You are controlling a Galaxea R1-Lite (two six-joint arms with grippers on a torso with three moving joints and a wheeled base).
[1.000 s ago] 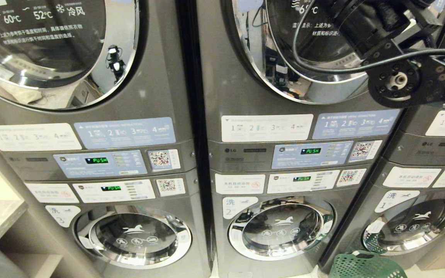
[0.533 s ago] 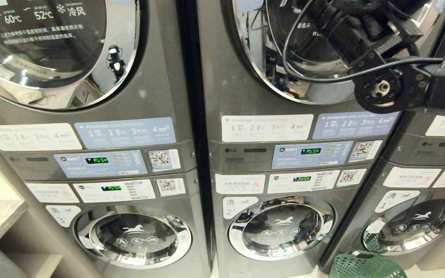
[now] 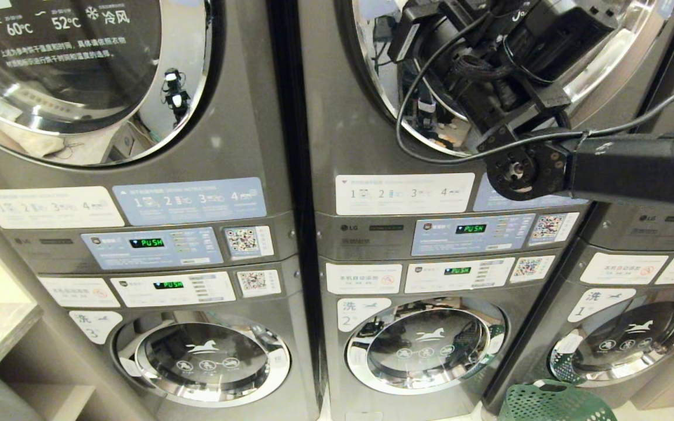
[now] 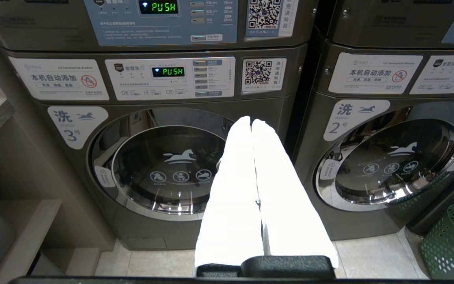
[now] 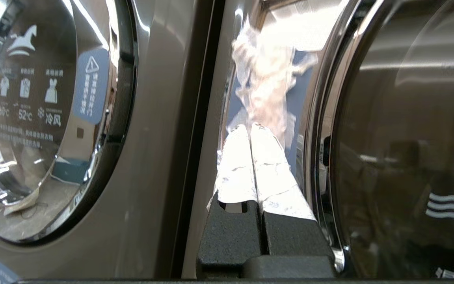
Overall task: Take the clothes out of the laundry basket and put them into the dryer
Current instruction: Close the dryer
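Our right gripper (image 5: pixel 250 130) is up high by the shiny rim of the middle dryer door (image 3: pixel 600 64). Its fingers are pressed tight together with nothing in them. Our left gripper (image 4: pixel 250 124) is closed and empty too, hanging low before the washers. The green laundry basket (image 3: pixel 553 403) sits on the floor, down to the right.

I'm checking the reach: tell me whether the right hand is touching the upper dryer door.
Cannot tell. In the right wrist view the shut right hand sits at the chrome rim of the upper dryer door, but neither contact nor a gap shows plainly.
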